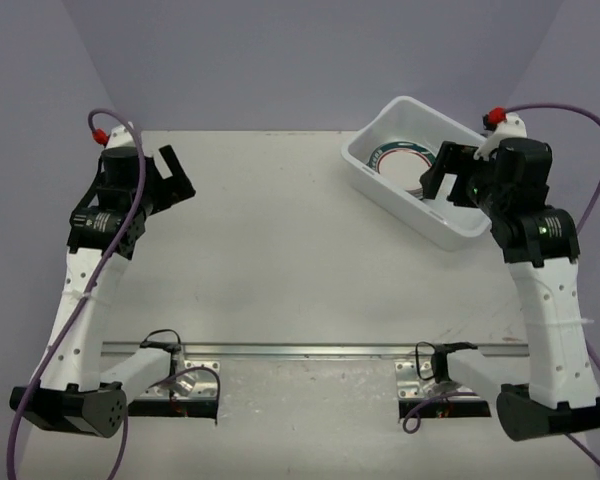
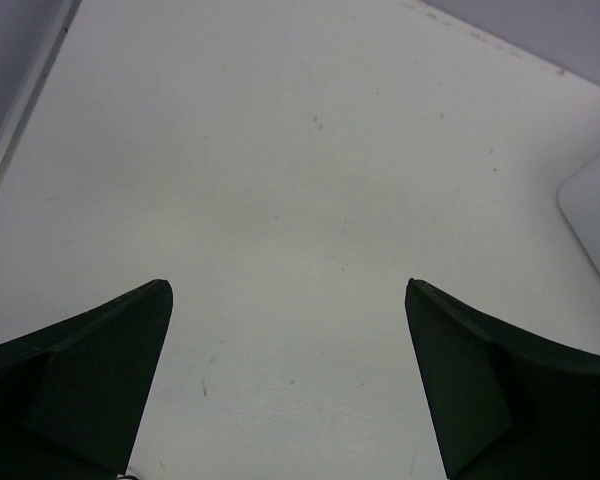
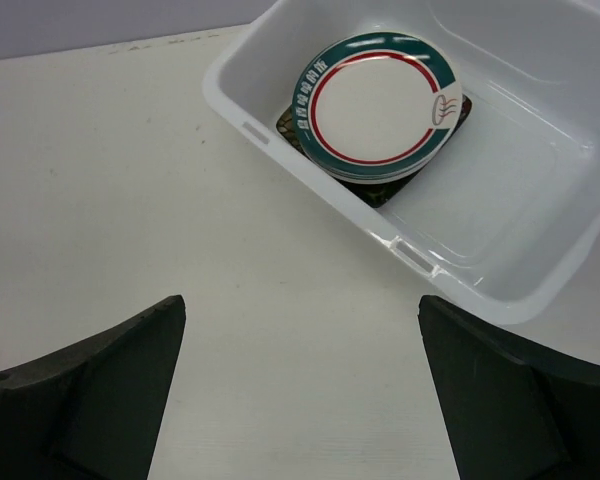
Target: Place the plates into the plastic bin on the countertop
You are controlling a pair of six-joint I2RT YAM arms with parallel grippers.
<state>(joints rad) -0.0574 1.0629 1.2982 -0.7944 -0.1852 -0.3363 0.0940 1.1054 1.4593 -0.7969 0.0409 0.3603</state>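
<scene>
A stack of round white plates point(image 3: 380, 105) with teal rims and red rings lies inside the plastic bin point(image 3: 310, 180), on top of a square black plate point(image 3: 376, 190) whose edges stick out underneath. In the top view the plates point(image 1: 405, 163) lie in the left half of the bin point(image 1: 450, 232) at the back right of the countertop point(image 1: 280, 260). My right gripper point(image 1: 442, 180) hangs over the bin's right half, open and empty; in its wrist view the right gripper point(image 3: 300, 310) frames bare countertop. My left gripper point(image 1: 183, 172) stands open and empty over the back left; the left gripper point(image 2: 288, 290) holds nothing.
A metal rail point(image 1: 310, 350) runs along the front of the table between the arm bases. Purple cables loop off both arms. A rounded corner of the bin point(image 2: 595, 230) shows at the right edge of the left wrist view.
</scene>
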